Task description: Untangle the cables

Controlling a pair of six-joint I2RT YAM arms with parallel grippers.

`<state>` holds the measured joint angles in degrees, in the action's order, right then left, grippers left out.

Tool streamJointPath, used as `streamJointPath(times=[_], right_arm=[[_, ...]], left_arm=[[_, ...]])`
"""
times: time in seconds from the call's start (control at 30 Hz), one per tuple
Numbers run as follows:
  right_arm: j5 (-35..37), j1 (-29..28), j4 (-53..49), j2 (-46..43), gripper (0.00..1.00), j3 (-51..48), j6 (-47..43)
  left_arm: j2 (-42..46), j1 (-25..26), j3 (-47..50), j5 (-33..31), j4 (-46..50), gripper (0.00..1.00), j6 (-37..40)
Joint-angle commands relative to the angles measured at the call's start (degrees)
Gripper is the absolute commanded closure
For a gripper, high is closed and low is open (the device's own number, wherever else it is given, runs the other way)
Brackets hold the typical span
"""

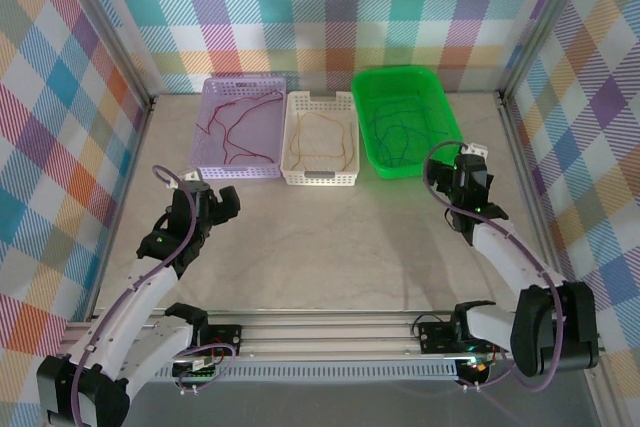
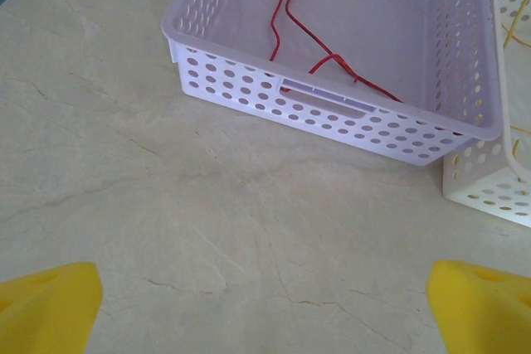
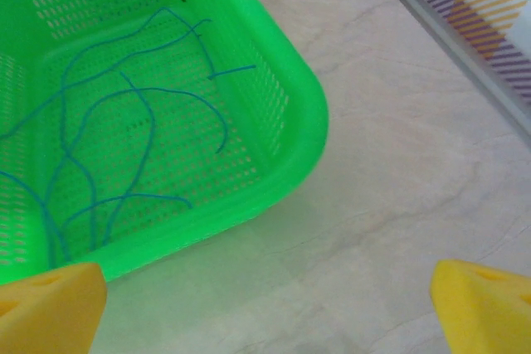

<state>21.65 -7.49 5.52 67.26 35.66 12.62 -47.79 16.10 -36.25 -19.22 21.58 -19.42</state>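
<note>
Black left claw (image 1: 212, 199) hangs over bare marble-look tabletop (image 1: 330, 247), just short of the near wall of the lilac basket (image 1: 240, 129). Jaws wide, yellow fingertips (image 2: 50, 308) at the bottom corners of the wrist view, nothing between them.

The lilac basket is perforated and sits leftmost in the row. Red cables (image 2: 299, 18) lie loose on its floor, curling.

White basket (image 1: 320, 139), slotted walls, sits hard against the lilac one's right side. A yellow-orange cable (image 1: 318, 137) loops around inside it.

Green basket (image 1: 405, 119) is just beside the white one, turned slightly askew. Blue cables (image 3: 124, 138) sprawl over its bottom, several strands crossing.

Right claw (image 1: 470, 169) hangs near the green basket's near right corner. Jaws wide, holding nothing, with bare tabletop between them.
</note>
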Motion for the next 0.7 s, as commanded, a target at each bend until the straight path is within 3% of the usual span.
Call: streamJointPath(times=[0.0, 0.37, 0.67], right_arm=[[-0.03, 0.3, 11.0, 2.0, 0.0, -1.87, -7.3], [-4.78, 1.68, 24.57, 9.95, 0.0, -6.36, -11.56], [-9.51, 1.87, 30.11, 16.63, 0.0, -7.58, -13.58]], left_arm=[[0.37, 0.78, 0.99, -0.88, -2.01, 0.0, 1.75], [2.71, 0.78, 2.31, -0.93, -3.04, 0.0, 2.4], [3.82, 1.08, 3.11, -0.75, -3.6, 0.0, 4.1]])
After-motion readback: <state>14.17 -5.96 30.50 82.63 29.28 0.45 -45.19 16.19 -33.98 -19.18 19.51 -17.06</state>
